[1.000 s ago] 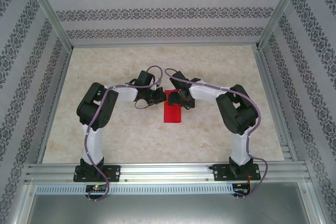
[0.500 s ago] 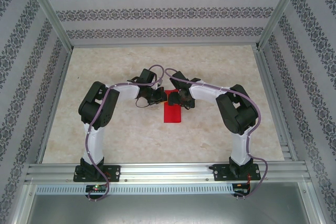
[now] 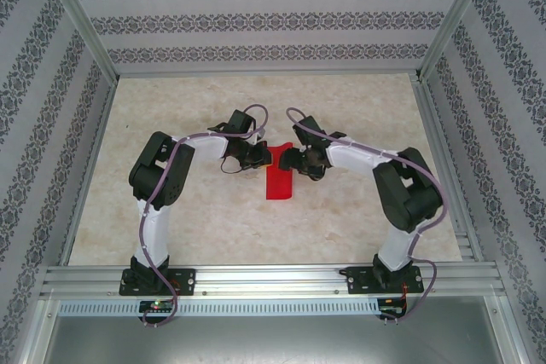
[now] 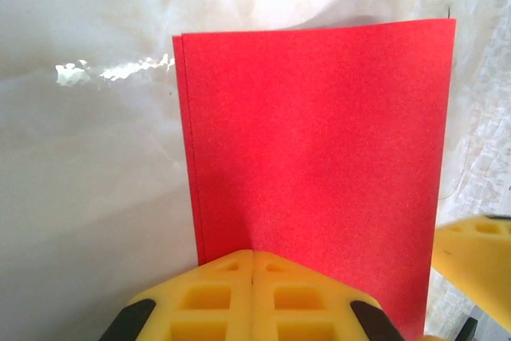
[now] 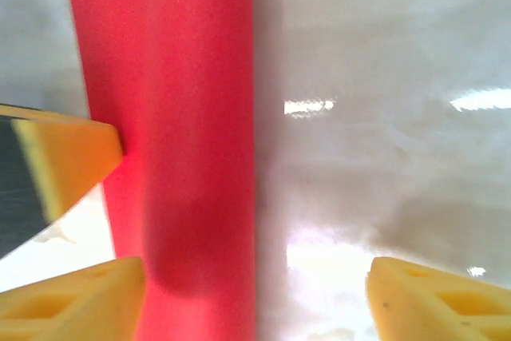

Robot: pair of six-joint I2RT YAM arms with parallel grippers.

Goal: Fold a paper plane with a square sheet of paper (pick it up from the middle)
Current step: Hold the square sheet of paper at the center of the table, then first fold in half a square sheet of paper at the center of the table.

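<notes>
Finds the red paper [image 3: 280,183] flat on the beige marbled table [image 3: 171,210], folded over into a tall rectangle at mid-table, between the two arms. Shows the left gripper [image 3: 261,158] at the rectangle's far left corner and the right gripper [image 3: 290,159] at its far right corner, facing each other across the paper's far end.

Catches, from the left wrist, the left gripper [image 4: 253,269] with yellow fingers pressed tight together, no gap between them, tips set on the red paper [image 4: 319,141] just inside its left edge; cannot tell whether pinching the sheet or only pressing on it. Reveals two layers along the left edge there, slightly out of line. Picks out one yellow finger [image 4: 475,265] of the other gripper just beside the lower right corner.

Shows, from the right wrist, the right gripper [image 5: 255,285] with jaws wide apart and nothing clasped, one yellow finger [image 5: 76,301] at the left side of the red paper [image 5: 184,157], the other well clear over bare table. Places the paper's straight right edge between those open fingers.

Frames it all with patterned walls [image 3: 273,19] and a metal rail [image 3: 273,279] at the near edge.
</notes>
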